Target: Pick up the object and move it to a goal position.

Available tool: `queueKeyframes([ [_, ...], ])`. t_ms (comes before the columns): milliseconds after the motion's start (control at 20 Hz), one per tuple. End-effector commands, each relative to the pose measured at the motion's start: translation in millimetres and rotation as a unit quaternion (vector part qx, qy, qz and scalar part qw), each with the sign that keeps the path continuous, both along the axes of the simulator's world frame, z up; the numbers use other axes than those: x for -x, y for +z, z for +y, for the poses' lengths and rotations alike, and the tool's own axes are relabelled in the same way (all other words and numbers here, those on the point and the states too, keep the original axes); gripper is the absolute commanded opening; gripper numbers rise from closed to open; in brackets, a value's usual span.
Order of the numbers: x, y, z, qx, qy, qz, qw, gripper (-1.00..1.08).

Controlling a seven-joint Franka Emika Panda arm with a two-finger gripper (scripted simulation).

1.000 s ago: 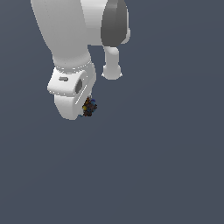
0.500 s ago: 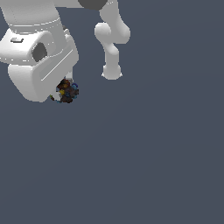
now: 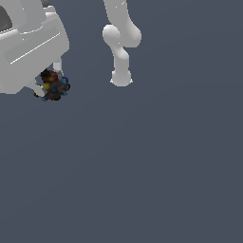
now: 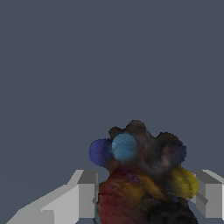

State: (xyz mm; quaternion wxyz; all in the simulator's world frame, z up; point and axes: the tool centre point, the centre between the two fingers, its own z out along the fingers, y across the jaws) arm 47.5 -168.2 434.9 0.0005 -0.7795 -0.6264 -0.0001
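Arm shifted toward exterior view's left since earlier; jaws clamped on speckled object (image 3: 54, 86) (image 4: 140, 175).

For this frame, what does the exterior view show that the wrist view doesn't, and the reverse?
Only the exterior view shows the arm's white links and its base, with the wrist housing covering most of the gripper. Only the wrist view shows up close both fingers pressed against either side of the clump, and its separate blue, red and yellow lobes. Both show the clump held in the gripper against a plain grey-blue background, with no goal marker visible.
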Motion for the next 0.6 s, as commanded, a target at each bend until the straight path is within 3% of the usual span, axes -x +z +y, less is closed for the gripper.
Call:
queueKeyframes([
  [0,-1.3,7.8,-3.8,0.0,0.0,0.0,1.0,-1.0],
  [550,-3.9,18.7,-10.2,0.0,0.0,0.0,1.0,-1.0],
])
